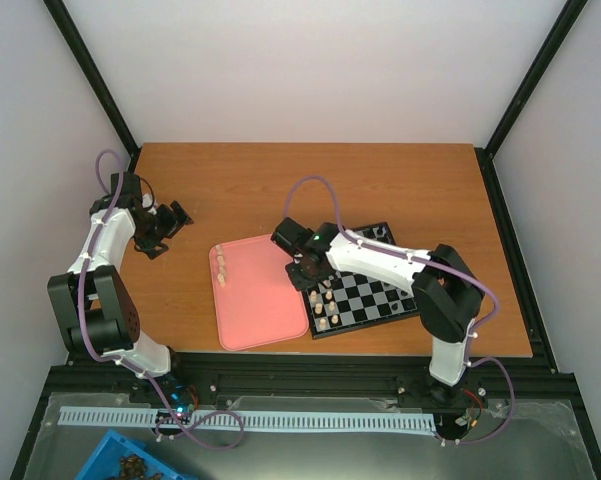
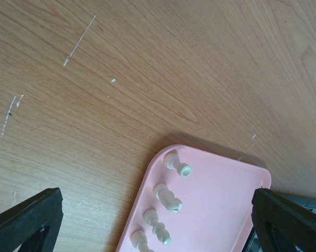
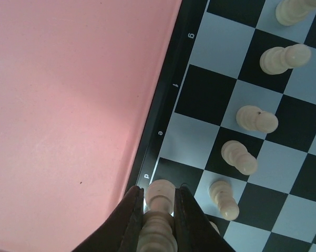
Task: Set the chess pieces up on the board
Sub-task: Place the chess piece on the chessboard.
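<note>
Wooden tabletop (image 1: 280, 180), scratched, enclosed by white walls and black frame posts.

Tray (image 1: 265, 320): pink, centre-left, its right edge against the board's left rim.

Board (image 1: 380, 298): right of the tray, turned slightly. A row of pawns (image 3: 256, 118) stands upright one line of squares in from the left rim.

Right end effector (image 3: 159, 198): low over the board's left rim, fingers closed on a cream piece (image 3: 161, 190), gripped by its upper body with the base downward. The base is over the dark rim-line square lettered "d". Whether it touches the square cannot be told. Its long axis runs in line with the fingers, roughly square to the board. Judged step: placing. The square lies straight below, so the move calls for a short straight lowering and then opening, without brushing the pawn one square in.

Left end effector (image 1: 165, 228): far left, above bare tabletop, fingers wide apart, holding nothing.

Loose pieces (image 2: 165, 202): four standing upright in the tray's far-left corner, lined along its left edge. They lie right of and nearer than the left end effector. The left arm is the closer arm to them, and the right arm is closer to the board.
</note>
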